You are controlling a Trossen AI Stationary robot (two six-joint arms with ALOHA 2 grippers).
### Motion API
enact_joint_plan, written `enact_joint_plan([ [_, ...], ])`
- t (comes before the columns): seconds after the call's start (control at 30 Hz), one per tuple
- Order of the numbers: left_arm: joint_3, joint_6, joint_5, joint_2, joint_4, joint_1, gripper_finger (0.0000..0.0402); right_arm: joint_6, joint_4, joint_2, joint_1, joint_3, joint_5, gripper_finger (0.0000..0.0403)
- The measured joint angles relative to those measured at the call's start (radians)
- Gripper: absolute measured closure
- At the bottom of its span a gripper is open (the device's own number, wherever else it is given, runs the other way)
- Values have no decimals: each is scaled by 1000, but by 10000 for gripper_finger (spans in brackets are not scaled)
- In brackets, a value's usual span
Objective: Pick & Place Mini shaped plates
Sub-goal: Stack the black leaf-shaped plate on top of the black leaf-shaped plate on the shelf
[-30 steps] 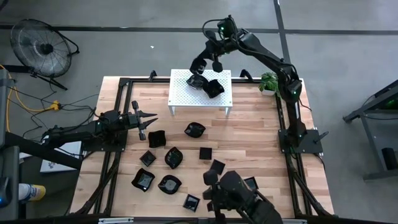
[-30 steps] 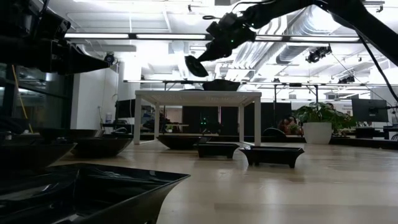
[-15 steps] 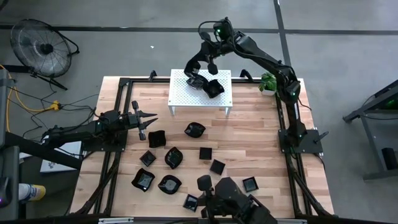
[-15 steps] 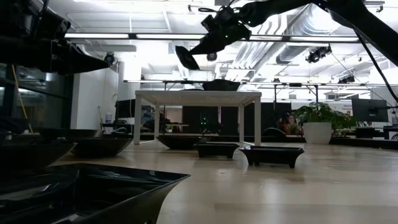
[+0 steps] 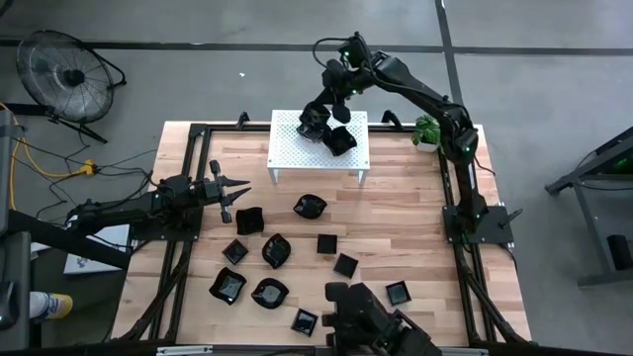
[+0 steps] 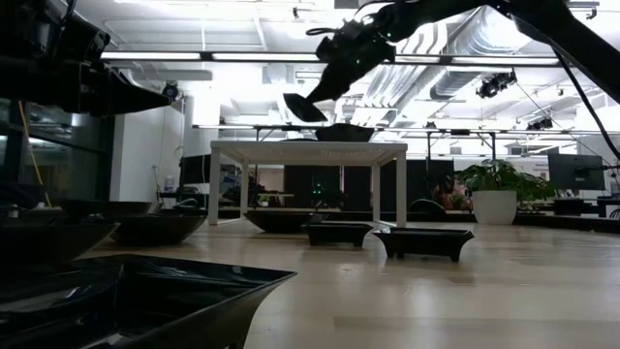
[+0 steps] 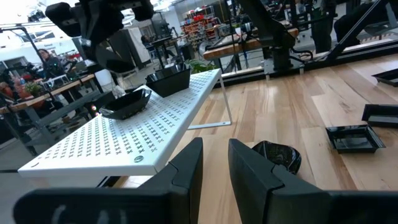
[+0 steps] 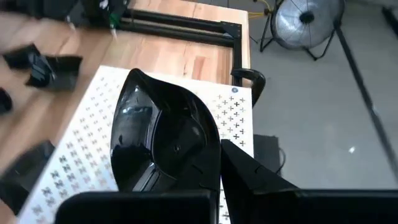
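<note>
Overall, the light wooden slatted table (image 5: 396,218) carries every item in the work area. At its 12 o'clock edge stands the white perforated raised stand (image 5: 292,158), a flat platform on four thin legs. Three small glossy black plates are over it: a square black dish (image 5: 341,140) rests on its surface toward 3 o'clock, another rests beside it, and a rounded wavy-edged black dish (image 5: 314,123) is held just above the platform at the stand's centre.

The right gripper (image 5: 326,112) reaches in from the 1 o'clock corner of the table, its fingers clamped together on the rim of the rounded wavy-edged black dish (image 8: 165,143), which the low view shows tilted above the stand top (image 6: 308,145).

The left gripper (image 5: 237,186) waits at the table's 9 o'clock side, above the wood, its fingers slightly apart and holding nothing.

The remaining loose black mini plates (image 5: 277,249) lie spread directly on the table from centre to 6 o'clock, some square, some wavy-edged, none stacked, each apart from its neighbours.

A small potted green plant (image 5: 427,129) sits at the 1 o'clock corner.
</note>
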Motion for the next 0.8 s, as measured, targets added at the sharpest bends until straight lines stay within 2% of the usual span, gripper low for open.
enact_joint_plan([
  [0.1, 0, 0, 0, 0, 0, 0, 328, 89, 4, 0, 0, 0, 4, 403],
  [0.27, 0, 0, 0, 0, 0, 0, 328, 141, 23, -11, 13, 0, 50, 403],
  [0.43, 0, 0, 0, 0, 0, 0, 328, 149, 50, -24, 62, 0, 186, 403],
  [0.6, 0, 0, 0, 0, 0, 0, 328, 156, 47, -37, 131, 0, 381, 403],
  [0.8, 0, 0, -1, 0, 0, 0, 328, 128, 87, -40, 215, -2, 504, 403],
])
